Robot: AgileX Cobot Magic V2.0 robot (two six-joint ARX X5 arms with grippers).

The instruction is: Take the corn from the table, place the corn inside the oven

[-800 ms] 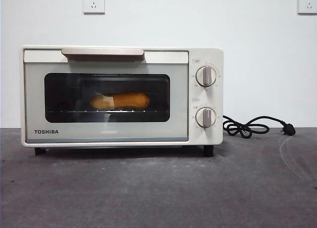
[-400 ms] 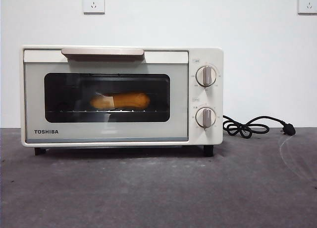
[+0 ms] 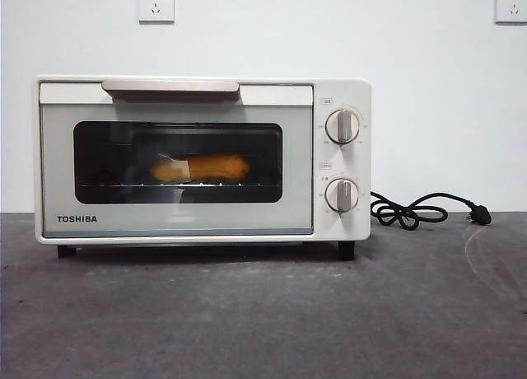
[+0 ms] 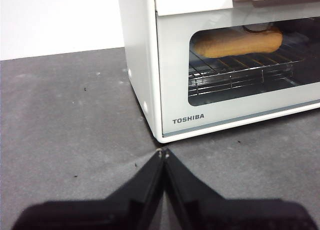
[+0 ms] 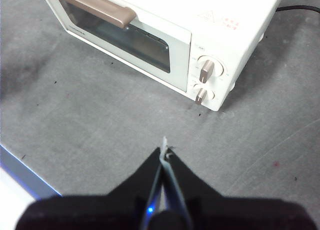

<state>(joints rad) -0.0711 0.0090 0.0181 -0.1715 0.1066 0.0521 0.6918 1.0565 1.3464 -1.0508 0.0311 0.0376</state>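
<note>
The cream-white Toshiba oven (image 3: 202, 161) stands on the dark grey table (image 3: 263, 313) with its door shut. Behind the dark glass the yellow-orange corn (image 3: 200, 168) lies on the wire rack; the left wrist view also shows the corn (image 4: 237, 41) through the glass. My left gripper (image 4: 163, 152) is shut and empty, low over the table near the oven's (image 4: 200, 80) front left corner. My right gripper (image 5: 164, 152) is shut and empty, high above the table in front of the oven's (image 5: 165, 35) knob side. Neither arm shows in the front view.
A black power cord with plug (image 3: 428, 210) lies on the table to the right of the oven. Two wall sockets (image 3: 156, 3) sit on the white wall behind. The table's front edge (image 5: 22, 175) shows in the right wrist view.
</note>
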